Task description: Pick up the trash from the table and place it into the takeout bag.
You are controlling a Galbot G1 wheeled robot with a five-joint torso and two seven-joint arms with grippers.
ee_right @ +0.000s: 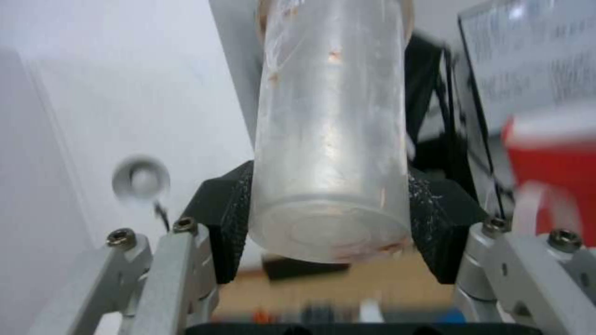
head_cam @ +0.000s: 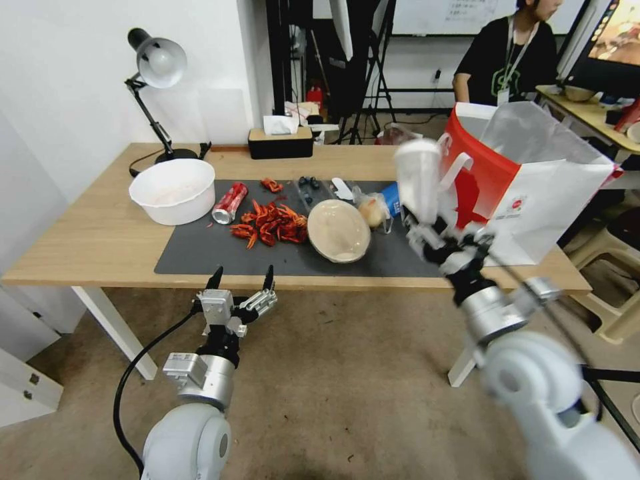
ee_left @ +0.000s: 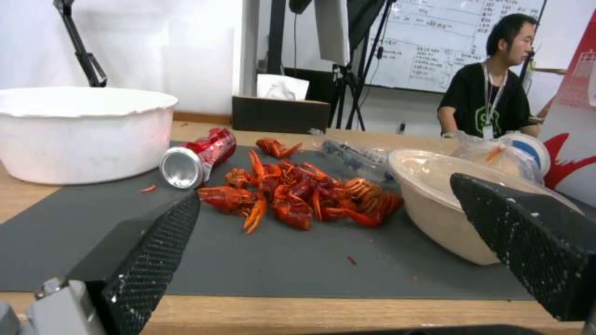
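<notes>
The left gripper (head_cam: 243, 279) hangs in front of the table's (head_cam: 100, 247) near edge, short of the mat (head_cam: 200, 250), jaws spread and empty; in the left wrist view its black knurled fingertips (ee_left: 155, 246) frame the scene and cover part of the mat's front. The right gripper (head_cam: 433, 230) is raised above the table's right part, jaws clamped on the base of the clear cup (head_cam: 418, 177), which stands upright just beside the bag's (head_cam: 533, 193) red side and white handle (head_cam: 460, 163). Motion blur smears the cup and the right arm in the head view. In the right wrist view the cup (ee_right: 332, 125) is a ribbed, cloudy plastic cylinder with reddish flecks, pressed between two black pads (ee_right: 223, 214).

On the grey mat lies a heap of red crayfish shells (head_cam: 270, 225), glossy and jagged. Touching their left is the soda can (head_cam: 230, 203) on its side, closed end toward the robot. On their right the beige bowl (head_cam: 338, 231) sits tilted, its shallow inside facing up. Behind the bowl the small food bag (head_cam: 372, 210) holds something pale and round, and it hides part of the blue cup (head_cam: 392, 199). Dark small bits (head_cam: 308, 182) lie farther back, too small to tell.

Left of the mat stands a white tub (head_cam: 172, 190), its rim rough. At the far edge are a black lamp (head_cam: 157, 63) and a dark tissue box (head_cam: 281, 142). The bag stands open at the table's right end, silvery inside.
</notes>
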